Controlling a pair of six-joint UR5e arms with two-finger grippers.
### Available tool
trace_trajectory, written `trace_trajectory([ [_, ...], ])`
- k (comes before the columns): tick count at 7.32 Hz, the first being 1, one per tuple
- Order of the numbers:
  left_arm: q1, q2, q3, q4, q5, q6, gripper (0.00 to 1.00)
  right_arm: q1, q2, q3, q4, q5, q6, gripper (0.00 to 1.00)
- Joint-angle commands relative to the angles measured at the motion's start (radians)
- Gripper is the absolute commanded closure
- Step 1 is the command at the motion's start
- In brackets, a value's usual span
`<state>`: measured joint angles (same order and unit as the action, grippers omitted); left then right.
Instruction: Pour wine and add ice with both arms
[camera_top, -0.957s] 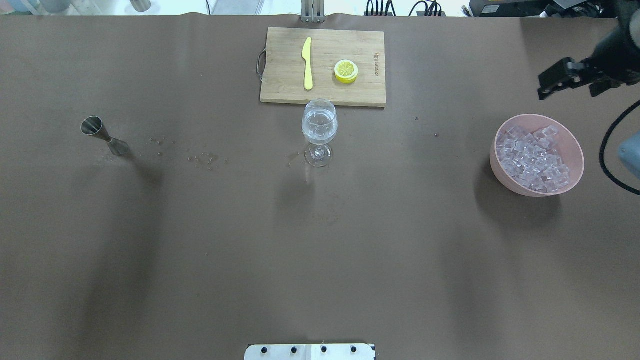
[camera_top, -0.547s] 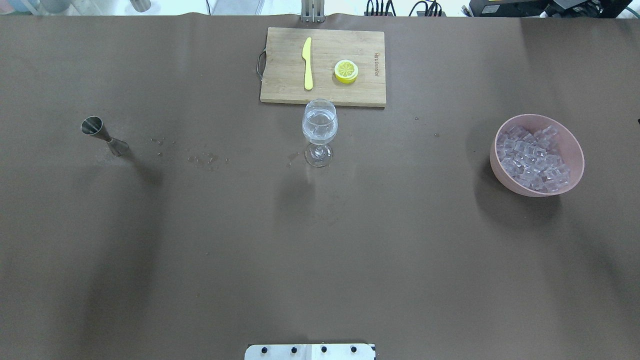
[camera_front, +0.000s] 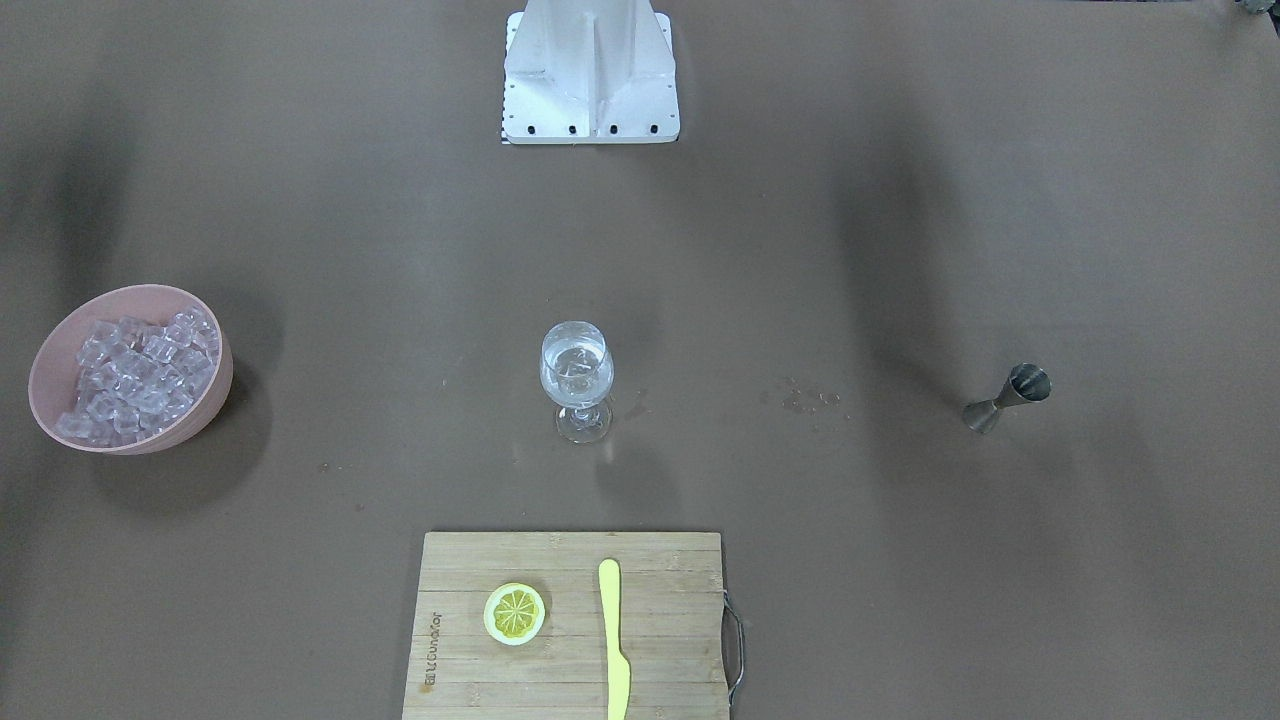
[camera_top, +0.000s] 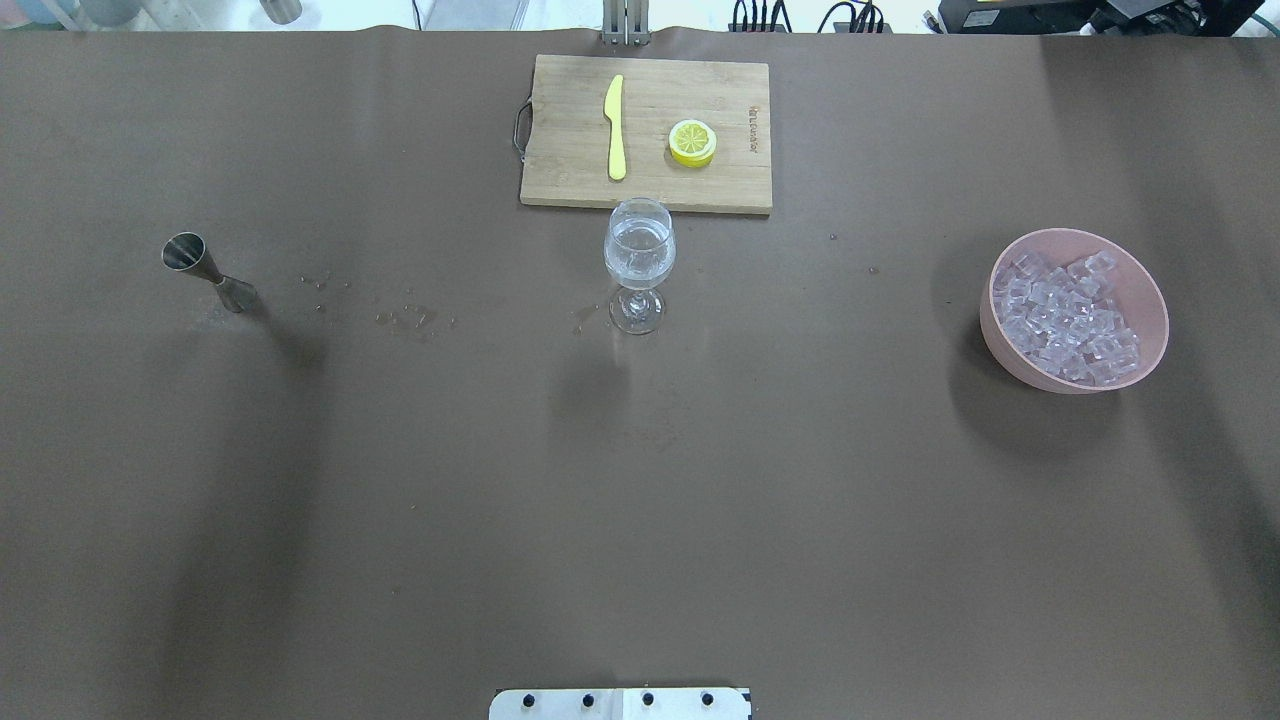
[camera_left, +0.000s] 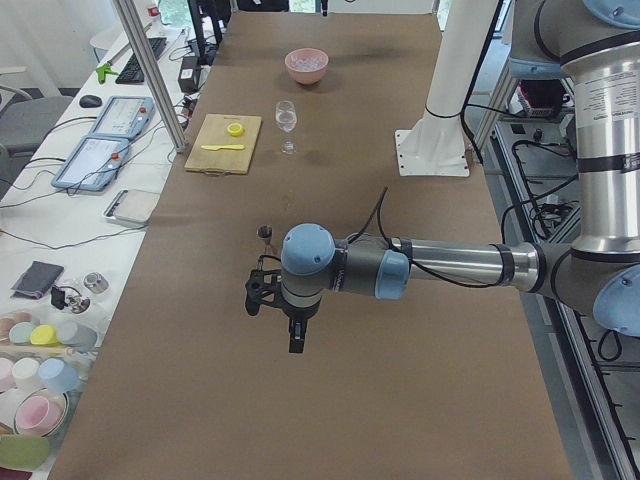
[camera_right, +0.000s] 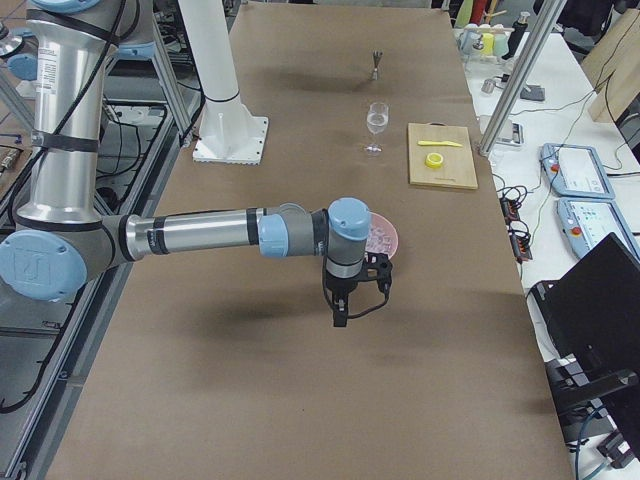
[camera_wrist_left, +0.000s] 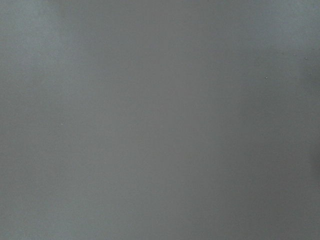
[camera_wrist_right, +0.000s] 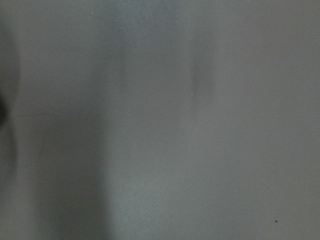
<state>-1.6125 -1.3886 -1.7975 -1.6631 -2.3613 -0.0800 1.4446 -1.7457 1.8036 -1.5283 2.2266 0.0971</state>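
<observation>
While wine (camera_top: 640, 246) sits in the glass (camera_top: 638, 272) and ice (camera_top: 1066, 316) fills the bowl (camera_top: 1143, 278), the left hand (camera_left: 296, 341) and right hand (camera_right: 338, 316) hang above the tabletop (camera_top: 640, 520); I cannot tell whether either is clenched.

Headcount at the table: two arms, a row of singles, and one heap nobody could number.

Two arms are out here, the left arm (camera_left: 440, 262) and the right arm (camera_right: 200, 232), over one white base (camera_front: 590, 70). One wine glass (camera_top: 639, 250) with one small pour of wine (camera_top: 639, 243), one steel jigger (camera_top: 205, 270), one pink bowl (camera_top: 1148, 283). The ice (camera_top: 1065, 315) in it is dozens of cubes, piled too thick to count. One cutting board (camera_top: 570, 150), and on it one yellow knife (camera_top: 615, 125) and one lemon slice (camera_top: 692, 142).
</observation>
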Motion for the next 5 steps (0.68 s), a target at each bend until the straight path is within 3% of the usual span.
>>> trace_trajectory([
  [1, 0.002, 0.01, 0.003, 0.005, -0.001, 0.0, 0.02, 0.014, -0.049, -0.044, 0.114, 0.013, -0.002, 0.0],
  [4, 0.002, 0.014, 0.006, 0.003, -0.003, 0.002, 0.02, 0.049, -0.106, -0.018, 0.137, 0.04, 0.0, 0.0],
  [5, 0.002, 0.028, 0.006, -0.004, -0.006, 0.0, 0.02, 0.062, -0.101, -0.02, 0.125, 0.104, -0.001, 0.0],
])
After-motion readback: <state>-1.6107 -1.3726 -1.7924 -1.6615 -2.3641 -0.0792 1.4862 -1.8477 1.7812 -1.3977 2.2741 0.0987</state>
